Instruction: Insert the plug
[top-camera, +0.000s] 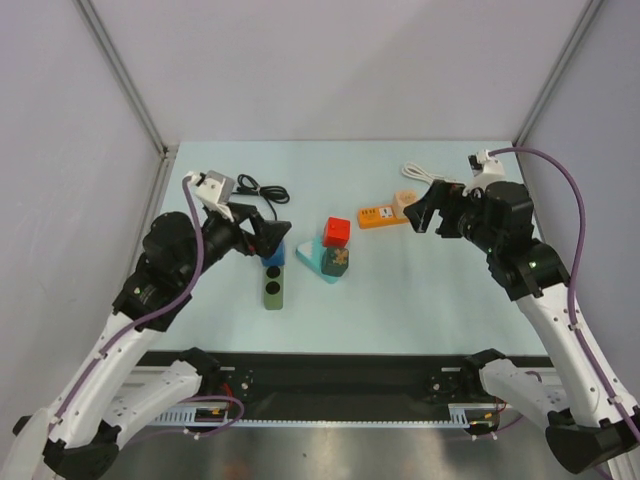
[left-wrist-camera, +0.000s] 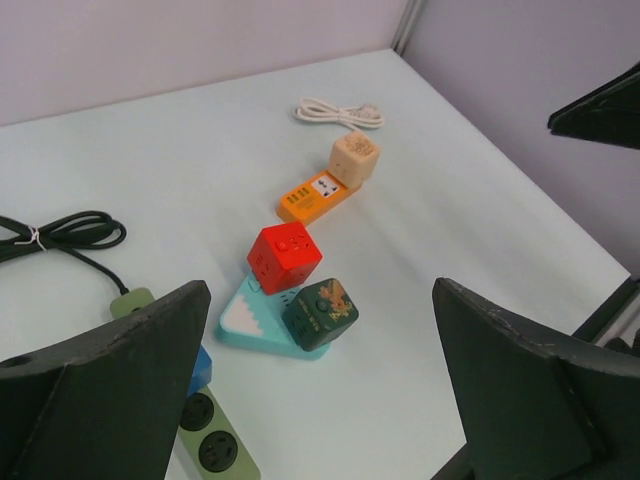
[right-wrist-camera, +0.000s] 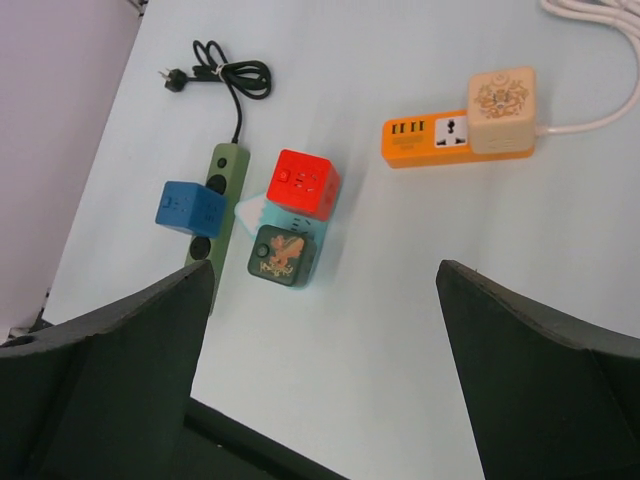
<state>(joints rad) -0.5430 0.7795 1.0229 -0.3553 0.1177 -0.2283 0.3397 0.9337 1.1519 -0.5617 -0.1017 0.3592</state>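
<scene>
Both spread and empty, left tool (top-camera: 272, 237) and right tool (top-camera: 422, 208) hover while the black plug (right-wrist-camera: 170, 79) lies loose at ten o'clock on the table (top-camera: 450, 290), not yet inserted.

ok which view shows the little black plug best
The right wrist view: the plug lies fully in sight at the end of its looped black cord. The top external view shows the cord small, the plug itself hard to make out. The left wrist view shows only the cord's loop; the plug is cut off.
</scene>
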